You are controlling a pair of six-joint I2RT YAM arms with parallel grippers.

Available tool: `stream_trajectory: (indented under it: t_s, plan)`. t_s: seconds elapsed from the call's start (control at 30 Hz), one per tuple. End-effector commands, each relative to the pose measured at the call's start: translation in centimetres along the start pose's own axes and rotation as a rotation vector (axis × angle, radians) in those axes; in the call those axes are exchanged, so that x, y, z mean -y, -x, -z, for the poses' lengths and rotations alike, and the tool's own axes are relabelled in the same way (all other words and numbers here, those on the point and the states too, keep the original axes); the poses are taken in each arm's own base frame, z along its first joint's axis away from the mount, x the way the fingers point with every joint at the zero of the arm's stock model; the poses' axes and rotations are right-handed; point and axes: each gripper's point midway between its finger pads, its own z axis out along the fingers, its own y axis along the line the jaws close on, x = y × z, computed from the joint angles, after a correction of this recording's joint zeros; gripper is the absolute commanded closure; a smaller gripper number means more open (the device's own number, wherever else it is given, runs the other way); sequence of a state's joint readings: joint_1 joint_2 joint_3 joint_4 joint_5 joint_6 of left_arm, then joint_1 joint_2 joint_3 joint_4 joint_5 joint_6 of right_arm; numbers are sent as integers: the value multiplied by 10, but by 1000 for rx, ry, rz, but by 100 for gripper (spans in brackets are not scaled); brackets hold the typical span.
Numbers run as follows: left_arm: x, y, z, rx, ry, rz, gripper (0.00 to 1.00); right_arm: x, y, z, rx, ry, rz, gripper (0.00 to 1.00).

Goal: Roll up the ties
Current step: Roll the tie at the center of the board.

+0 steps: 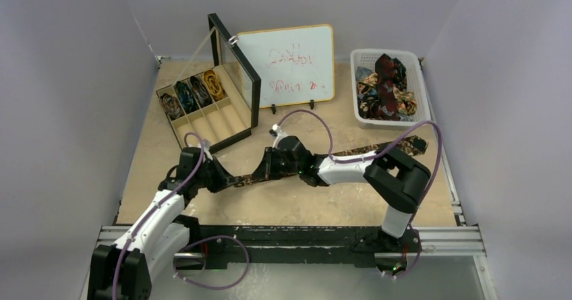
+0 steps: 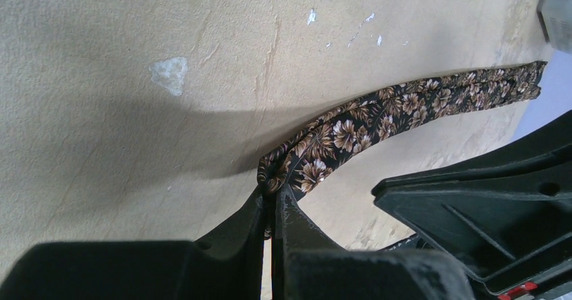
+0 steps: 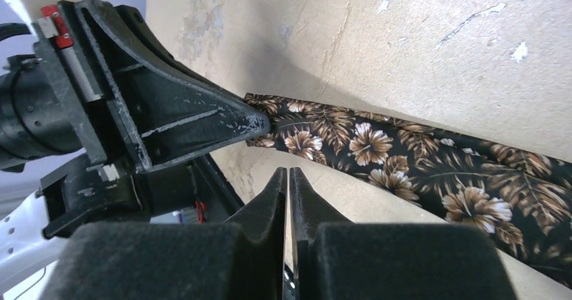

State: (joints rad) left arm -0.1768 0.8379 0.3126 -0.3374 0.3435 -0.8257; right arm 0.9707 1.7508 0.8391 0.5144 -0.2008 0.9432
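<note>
Four rolled ties sit in the box; the basket holds more. The left claw pinches the flat floral tie; the right claw is closed, empty.

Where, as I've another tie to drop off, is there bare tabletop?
Barest: the tabletop strip between the floral tie and the near rail. A smaller patch lies between whiteboard, basket and tie. Crowded: mid-table, where the left gripper and right gripper meet at the tie, and back left, by the organizer box.
</note>
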Motion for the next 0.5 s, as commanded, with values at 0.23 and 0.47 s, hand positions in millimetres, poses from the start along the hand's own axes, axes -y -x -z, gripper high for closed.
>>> stream_trajectory:
  t_s: [0.23,0.47]
  plan:
    - [9,13,4,35,-17,-33,100,31,0,-26,-42,-198,-17,100]
    - [10,11,3,26,-25,-27,89,63,-13,-36,-85,-313,-31,100]
